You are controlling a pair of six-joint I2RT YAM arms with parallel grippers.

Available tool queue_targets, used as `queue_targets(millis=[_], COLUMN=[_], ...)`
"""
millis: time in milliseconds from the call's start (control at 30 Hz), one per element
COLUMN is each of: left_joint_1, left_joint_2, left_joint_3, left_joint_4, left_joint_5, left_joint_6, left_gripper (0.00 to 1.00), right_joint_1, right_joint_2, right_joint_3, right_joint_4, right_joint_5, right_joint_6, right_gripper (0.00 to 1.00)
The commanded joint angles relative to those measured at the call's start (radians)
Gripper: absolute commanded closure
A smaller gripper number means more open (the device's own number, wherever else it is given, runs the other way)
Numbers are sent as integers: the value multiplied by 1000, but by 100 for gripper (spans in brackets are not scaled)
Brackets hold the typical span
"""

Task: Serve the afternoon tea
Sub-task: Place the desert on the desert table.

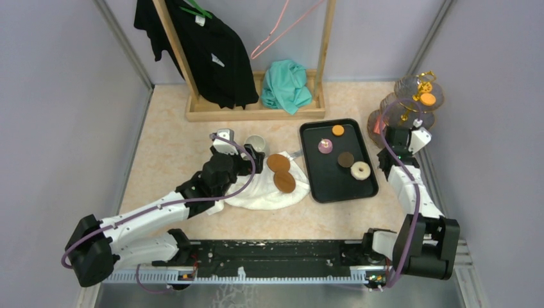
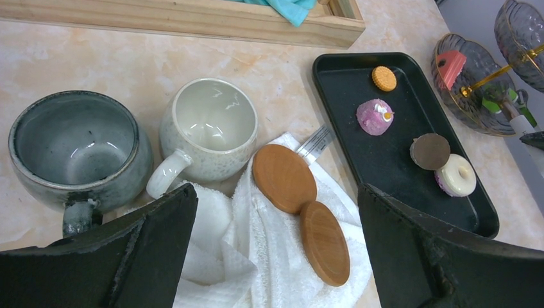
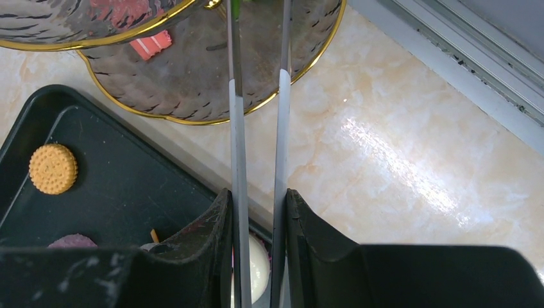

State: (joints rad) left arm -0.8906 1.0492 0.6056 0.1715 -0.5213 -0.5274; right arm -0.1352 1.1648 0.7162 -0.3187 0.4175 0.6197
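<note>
The glass three-tier stand (image 1: 410, 102) with its gold frame stands at the far right and carries an orange disc (image 1: 427, 99). My right gripper (image 1: 401, 138) is shut on the long metal tongs (image 3: 234, 128), whose arms reach up over the stand's lower plate (image 3: 192, 77), near a red piece (image 3: 151, 45). An orange biscuit (image 1: 337, 130), a pink sweet (image 1: 326, 146), a brown disc (image 1: 346, 159) and a white doughnut (image 1: 360, 170) lie on the black tray (image 1: 321, 186). My left gripper (image 2: 276, 192) is open above a white towel, with the grey mug (image 2: 77, 151) at its left.
A white speckled mug (image 2: 208, 128) stands beside the grey mug. Two wooden coasters (image 2: 283, 176) lie on the white towel (image 2: 269, 256). A wooden clothes rack base (image 1: 256, 112) with a teal cloth (image 1: 285, 83) and a black garment (image 1: 205, 45) stands at the back.
</note>
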Motion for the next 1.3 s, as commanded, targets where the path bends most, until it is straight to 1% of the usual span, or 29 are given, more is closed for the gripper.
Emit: queue_targets(millis=[0,733,800,967,1100,1267], left_joint_1=[0,1,1,1,1,1], left_joint_2=[10,15,15,12,9,8], left_joint_3=[13,12,13,11,11,13], left_joint_4=[6,5,5,5,4,4], left_joint_5=[17,17,18,18,20,20], left_joint_6=[-9,-14,-16,-17,-17,-17], left_gripper=[1,1,1,1,1,1], right_joint_1=[-12,-41,-42,-44,-44,-44], right_joint_2=[14,100,105,103,100,89], right_joint_3=[71,85,87,86,86,82], right_joint_4=[103,170,168,160,148,140], right_joint_5=[39,32,23,4,-2,-20], right_joint_6=[-14,-7,-11,-10,-5,9], right_gripper=[100,100,97,81,79,71])
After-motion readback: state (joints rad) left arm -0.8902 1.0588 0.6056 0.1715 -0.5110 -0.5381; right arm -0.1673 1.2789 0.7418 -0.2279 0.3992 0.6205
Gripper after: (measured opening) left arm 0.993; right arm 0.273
